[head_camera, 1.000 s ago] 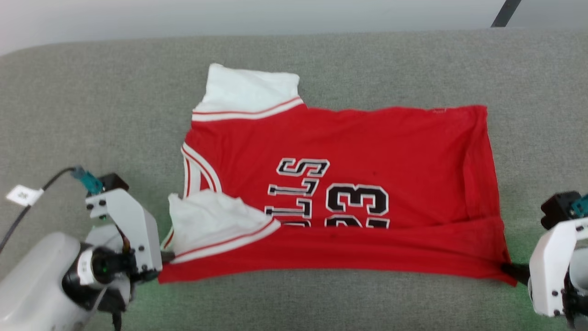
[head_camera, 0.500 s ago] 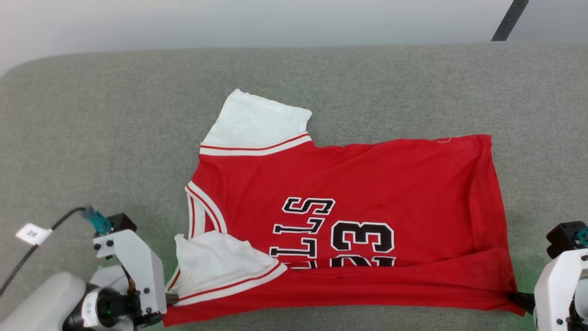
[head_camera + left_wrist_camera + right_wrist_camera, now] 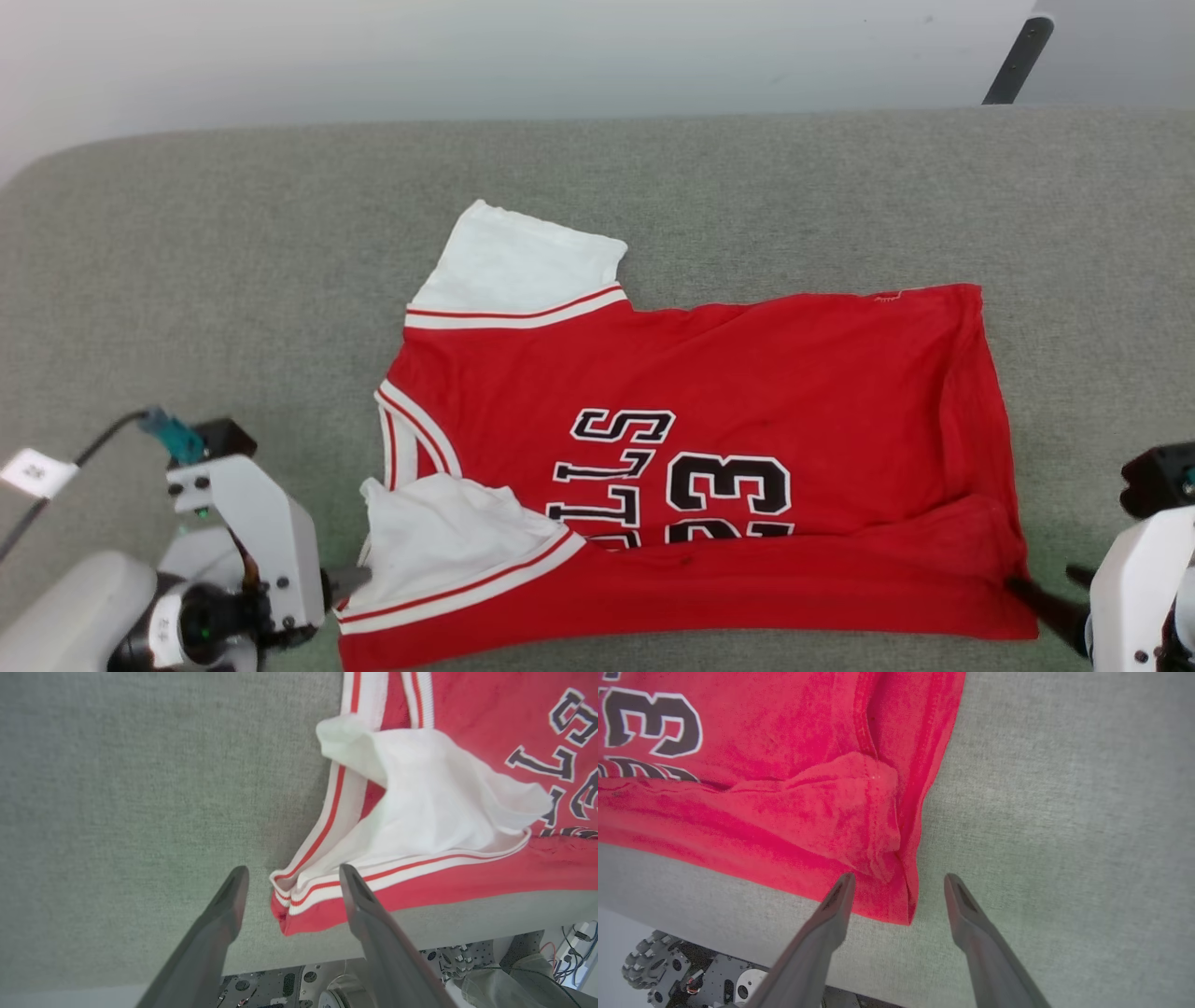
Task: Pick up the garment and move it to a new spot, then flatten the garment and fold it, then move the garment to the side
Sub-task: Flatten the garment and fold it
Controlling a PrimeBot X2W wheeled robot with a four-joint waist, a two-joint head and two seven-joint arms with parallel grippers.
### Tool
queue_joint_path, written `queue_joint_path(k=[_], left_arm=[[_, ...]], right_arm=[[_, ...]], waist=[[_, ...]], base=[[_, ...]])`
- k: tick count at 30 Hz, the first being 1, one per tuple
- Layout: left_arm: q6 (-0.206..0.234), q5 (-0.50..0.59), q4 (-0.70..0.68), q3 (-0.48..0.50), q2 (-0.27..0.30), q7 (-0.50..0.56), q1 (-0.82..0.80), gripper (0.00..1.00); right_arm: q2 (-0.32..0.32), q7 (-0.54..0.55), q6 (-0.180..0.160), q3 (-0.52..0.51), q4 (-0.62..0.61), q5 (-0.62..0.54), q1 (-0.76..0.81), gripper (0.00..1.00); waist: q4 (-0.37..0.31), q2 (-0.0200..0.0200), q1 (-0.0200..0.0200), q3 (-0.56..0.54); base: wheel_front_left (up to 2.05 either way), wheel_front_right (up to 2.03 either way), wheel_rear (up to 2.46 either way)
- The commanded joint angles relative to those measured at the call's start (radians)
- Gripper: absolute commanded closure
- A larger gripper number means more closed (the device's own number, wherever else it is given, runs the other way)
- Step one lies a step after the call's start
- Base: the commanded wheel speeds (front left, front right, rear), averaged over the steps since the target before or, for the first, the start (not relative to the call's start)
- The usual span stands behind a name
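The garment (image 3: pixel 700 392), a red jersey with white sleeves and black lettering, lies flat on the grey table with its near strip folded over the chest. My left gripper (image 3: pixel 347 583) sits at its near left corner. In the left wrist view the left gripper (image 3: pixel 292 877) is open, and the striped corner of the garment (image 3: pixel 444 812) lies loose between the fingers. My right gripper (image 3: pixel 1046 597) is at the near right corner. The right wrist view has the right gripper (image 3: pixel 900 879) open too, with the garment's (image 3: pixel 784 802) red hem corner lying between its fingertips.
The grey cloth table (image 3: pixel 233 280) stretches wide to the left and behind the jersey. Its near edge (image 3: pixel 140 980) runs just under both grippers, with the robot's base below. A black pole (image 3: pixel 1013 61) leans at the far right. A tagged cable (image 3: pixel 26 471) trails from the left arm.
Both grippers have opened and let go of the garment's near corners, and the folded strip has settled on the table. The head camera has shifted a little.
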Motion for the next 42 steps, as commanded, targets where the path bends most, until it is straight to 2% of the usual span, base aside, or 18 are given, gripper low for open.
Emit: queue_joint_path(k=[1, 7, 15, 21, 25, 31, 33, 42], left_arm=[[-0.011, 0.010, -0.017, 0.011, 0.007, -0.013, -0.017, 0.00], [-0.050, 0.058, -0.038, 0.049, 0.012, -0.091, -0.087, 0.00], [-0.144, 0.124, 0.005, 0.071, -0.012, -0.186, -0.225, 0.00], [-0.214, 0.189, 0.073, 0.069, -0.038, -0.242, -0.369, 0.00], [-0.250, 0.222, 0.145, 0.066, -0.063, -0.272, -0.465, 0.00], [-0.302, 0.258, 0.263, 0.044, -0.084, -0.263, -0.587, 0.00], [-0.331, 0.269, 0.298, 0.025, -0.078, -0.239, -0.623, 0.00], [-0.370, 0.319, 0.460, -0.033, -0.075, -0.130, -0.757, 0.00]], right_arm=[[-0.001, -0.025, -0.001, -0.008, -0.031, -0.015, 0.006, 0.00], [0.008, -0.190, -0.001, 0.001, -0.121, -0.050, 0.003, 0.00], [-0.009, -0.562, -0.001, 0.056, -0.162, -0.163, -0.065, 0.00], [0.028, -0.825, -0.001, 0.060, -0.141, -0.281, -0.138, 0.00], [0.066, -0.954, -0.001, 0.055, -0.133, -0.339, -0.177, 0.00], [0.112, -1.042, -0.001, 0.058, -0.116, -0.370, -0.212, 0.00], [0.124, -1.052, -0.001, 0.060, -0.110, -0.368, -0.214, 0.00], [0.139, -1.078, -0.001, 0.079, -0.082, -0.360, -0.234, 0.00]], waist=[[-0.005, -0.0001, 0.0000, -0.001], [-0.023, -0.0001, 0.0000, 0.004], [-0.071, -0.0001, 0.0000, 0.034], [-0.120, -0.0001, 0.0000, 0.086], [-0.153, -0.0001, 0.0000, 0.133], [-0.200, -0.0001, 0.0000, 0.207], [-0.213, -0.0001, 0.0000, 0.229], [-0.249, -0.0001, 0.0000, 0.295]], base=[[0.00, 0.00, 0.00], [0.00, 0.00, 0.00], [0.00, 0.00, 0.00], [0.00, 0.00, 0.00], [0.00, 0.00, 0.00], [0.00, 0.00, 0.00], [0.00, 0.00, 0.00], [0.00, 0.00, 0.00]])
